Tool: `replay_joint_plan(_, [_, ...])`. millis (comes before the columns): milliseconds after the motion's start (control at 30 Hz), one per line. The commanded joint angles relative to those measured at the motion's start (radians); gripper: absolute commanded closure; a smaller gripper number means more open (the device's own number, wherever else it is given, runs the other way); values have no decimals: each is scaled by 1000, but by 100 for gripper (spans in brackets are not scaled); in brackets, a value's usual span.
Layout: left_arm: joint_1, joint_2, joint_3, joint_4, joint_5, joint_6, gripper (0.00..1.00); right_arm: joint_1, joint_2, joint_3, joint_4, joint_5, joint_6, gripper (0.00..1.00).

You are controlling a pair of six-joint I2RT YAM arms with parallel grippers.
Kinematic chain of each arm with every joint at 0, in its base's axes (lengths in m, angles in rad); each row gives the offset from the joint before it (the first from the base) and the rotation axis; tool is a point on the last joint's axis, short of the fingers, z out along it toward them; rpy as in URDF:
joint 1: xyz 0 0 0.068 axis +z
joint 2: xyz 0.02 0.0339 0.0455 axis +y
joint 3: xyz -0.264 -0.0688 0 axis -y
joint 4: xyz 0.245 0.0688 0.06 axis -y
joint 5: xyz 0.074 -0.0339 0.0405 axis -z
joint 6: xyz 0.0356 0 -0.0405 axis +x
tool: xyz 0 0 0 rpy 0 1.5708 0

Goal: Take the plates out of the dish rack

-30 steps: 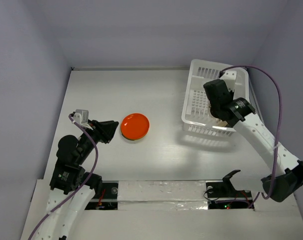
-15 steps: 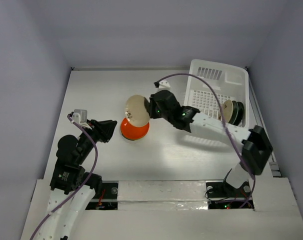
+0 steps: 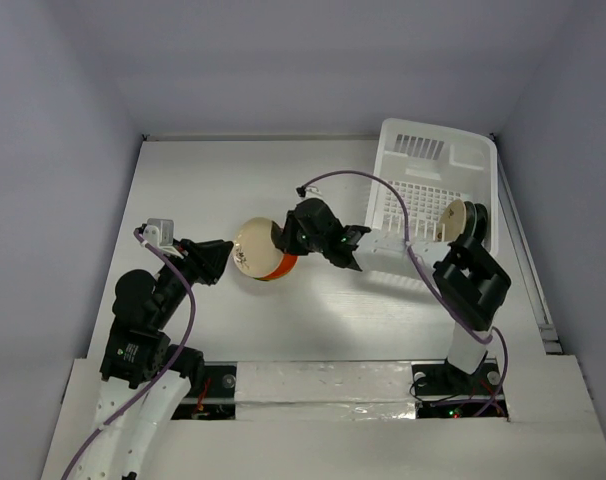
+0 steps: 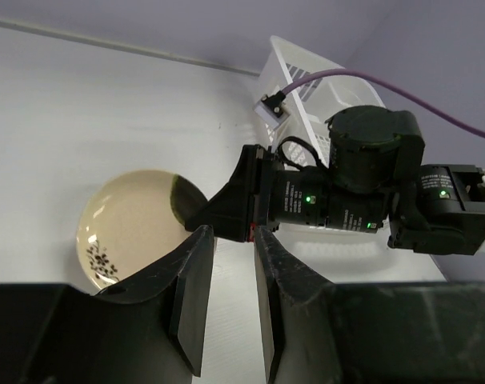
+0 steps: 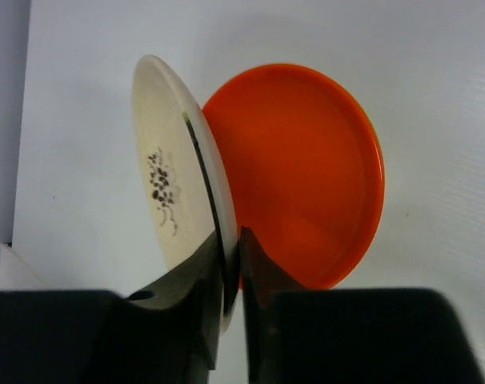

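My right gripper is shut on the rim of a cream-beige plate with a dark speckled mark. It holds the plate tilted, just above and left of the orange-red plate lying on the table. The right wrist view shows the cream plate pinched edge-on in the gripper, with the orange-red plate behind it. The white dish rack stands at the back right with a cream plate and a black plate upright inside. My left gripper is open and empty, just left of the held plate.
The right arm stretches across the table from the rack side to the middle. A purple cable loops over the rack's near edge. The rack also shows in the left wrist view behind the right arm.
The right arm has carried the cream plate further left and lower, now over the orange-red plate's left edge. The left arm has not moved.
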Motion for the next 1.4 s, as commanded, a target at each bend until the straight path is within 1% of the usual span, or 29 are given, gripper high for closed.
replay_joint_plan(0, [4, 6, 4, 34, 3, 0, 76, 3, -5, -28, 74, -9, 37, 75])
replay_joint_plan(67, [4, 6, 4, 34, 4, 0, 76, 3, -16, -32, 48, 13, 25, 71])
replay_joint_plan(100, [4, 6, 4, 36, 3, 0, 76, 3, -20, -28, 31, 28, 16, 68])
replay_joint_plan(167, [4, 6, 4, 36, 4, 0, 76, 3, -37, -25, -5, 54, 0, 49])
replay_joint_plan(200, [4, 4, 5, 36, 4, -2, 76, 3, -40, -9, -17, 65, -15, 44])
replay_joint_plan(233, [4, 4, 5, 36, 6, -2, 76, 3, -53, -5, -72, 94, -21, 35])
replay_joint_plan(300, [4, 4, 4, 36, 7, -2, 76, 3, -74, -2, -98, 122, -44, 27])
replay_joint_plan(400, [4, 1, 5, 37, 7, 0, 76, 3, -151, -2, -170, 223, -79, 26])
replay_joint_plan(467, [4, 0, 4, 36, 6, 0, 76, 3, -216, 7, -256, 342, -99, 28])
replay_joint_plan(500, [4, -5, 5, 37, 7, -2, 76, 3, -237, 14, -296, 402, -118, 30])
replay_joint_plan(533, [4, -6, 4, 37, 7, 0, 76, 3, -260, 17, -366, 529, -125, 42])
replay_joint_plan(600, [4, -11, 4, 37, 7, 0, 76, -23, -327, 12, -438, 652, -130, 62])
replay_joint_plan(633, [4, -14, 4, 37, 7, 0, 76, -46, -350, 6, -507, 735, -127, 85])
replay_joint_plan(667, [-5, -16, 4, 39, 7, -2, 76, -74, -373, -14, -537, 757, -122, 93])
replay_joint_plan(700, [-5, -22, 2, 39, 9, -2, 76, -144, -433, -32, -560, 772, -118, 99])
replay_joint_plan(733, [-5, -26, 2, 40, 9, -2, 76, -186, -463, -54, -589, 783, -119, 100])
replay_joint_plan(800, [-16, -37, 1, 43, 12, -2, 76, -275, -536, -127, -604, 777, -133, 100])
replay_joint_plan(833, [-28, -40, 1, 42, 12, -3, 75, -359, -609, -150, -603, 771, -142, 100])
replay_joint_plan(867, [-28, -45, 1, 43, 12, -2, 75, -403, -641, -170, -603, 760, -158, 100])
replay_joint_plan(900, [-39, -49, 1, 45, 12, -3, 75, -448, -669, -195, -603, 743, -190, 98])
replay_joint_plan(933, [-39, -51, -1, 45, 10, -2, 75, -523, -709, -203, -601, 713, -207, 94])
replay_joint_plan(1000, [-48, -57, -1, 43, 10, -2, 74, -586, -725, -207, -606, 687, -263, 82])
replay_joint_plan(1033, [-57, -59, -1, 43, 9, -2, 74, -614, -723, -201, -624, 676, -279, 60])
replay_joint_plan(1067, [-67, -60, -1, 42, 7, -3, 74, -660, -706, -197, -631, 668, -293, 49])
replay_joint_plan(1100, [-67, -63, -1, 43, 6, -3, 74, -680, -694, -189, -637, 639, -317, 45])
replay_joint_plan(1133, [-76, -65, -1, 42, 4, -3, 74, -689, -686, -175, -641, 599, -326, 45])
replay_joint_plan(1167, [-76, -65, -1, 43, 6, -3, 74, -689, -673, -170, -641, 596, -329, 45])
replay_joint_plan(1300, [-85, -75, 1, 37, -2, -3, 74, -735, -622, -129, -640, 532, -351, 54])
replay_joint_plan(1367, [-85, -77, 2, 37, -5, -3, 74, -747, -597, -99, -649, 508, -356, 56])
